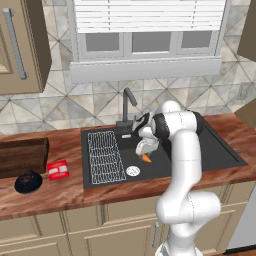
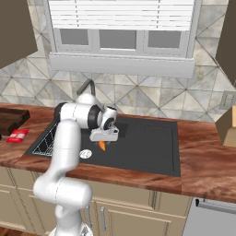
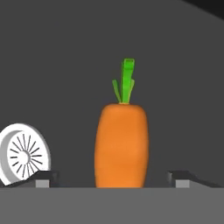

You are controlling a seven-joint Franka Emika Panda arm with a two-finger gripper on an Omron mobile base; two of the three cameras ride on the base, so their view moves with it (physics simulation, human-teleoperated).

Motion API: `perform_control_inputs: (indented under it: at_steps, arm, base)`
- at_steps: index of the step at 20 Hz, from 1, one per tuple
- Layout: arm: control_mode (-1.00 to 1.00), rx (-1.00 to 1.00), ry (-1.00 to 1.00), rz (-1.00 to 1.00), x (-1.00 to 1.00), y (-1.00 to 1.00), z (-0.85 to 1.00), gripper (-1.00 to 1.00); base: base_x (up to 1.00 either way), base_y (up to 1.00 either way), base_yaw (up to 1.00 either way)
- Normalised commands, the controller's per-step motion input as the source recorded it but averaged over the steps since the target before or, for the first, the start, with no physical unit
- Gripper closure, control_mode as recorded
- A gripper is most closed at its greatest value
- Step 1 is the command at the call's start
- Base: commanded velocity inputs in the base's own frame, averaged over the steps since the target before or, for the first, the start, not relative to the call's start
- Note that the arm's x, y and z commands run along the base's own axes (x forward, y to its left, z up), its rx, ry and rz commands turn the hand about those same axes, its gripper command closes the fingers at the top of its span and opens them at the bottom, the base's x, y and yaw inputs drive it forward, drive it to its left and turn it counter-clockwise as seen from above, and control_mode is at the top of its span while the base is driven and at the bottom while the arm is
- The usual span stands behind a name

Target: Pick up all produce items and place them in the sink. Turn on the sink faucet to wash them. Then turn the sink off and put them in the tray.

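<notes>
The orange carrot with its small green top sits between my gripper's two fingertips, which stand wide apart and clear of it on both sides. My gripper is open, pointing down inside the black sink, with the carrot just under it near the round drain. From the right, the carrot pokes out below the gripper over the sink floor. The dark faucet rises behind the basin. The brown wooden tray lies on the counter at far left.
A white wire rack fills the sink's left part. A red packet and a small black round dish lie on the counter between sink and tray. A tan box stands on the counter at far right.
</notes>
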Motion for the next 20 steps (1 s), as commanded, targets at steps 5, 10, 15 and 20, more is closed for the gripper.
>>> perform_control_inputs:
  at_steps: [5, 10, 15, 20]
  arm:
    - [-1.0, 0.0, -0.11, 0.0, -0.16, 0.0, 0.45, -1.0]
    - [-1.0, 0.0, -0.13, 0.0, -0.21, 0.0, 0.49, -1.0]
    - [-1.0, 0.0, -0.13, 0.0, -0.29, 0.0, 0.52, -1.0]
    - [-1.0, 0.0, -0.17, 0.0, -0.38, 0.0, 0.51, -1.0]
  base:
    - [0.0, 0.0, 0.0]
    - [0.0, 0.0, 0.0]
    - [0.0, 0.0, 0.0]
    - [0.0, 0.0, 0.0]
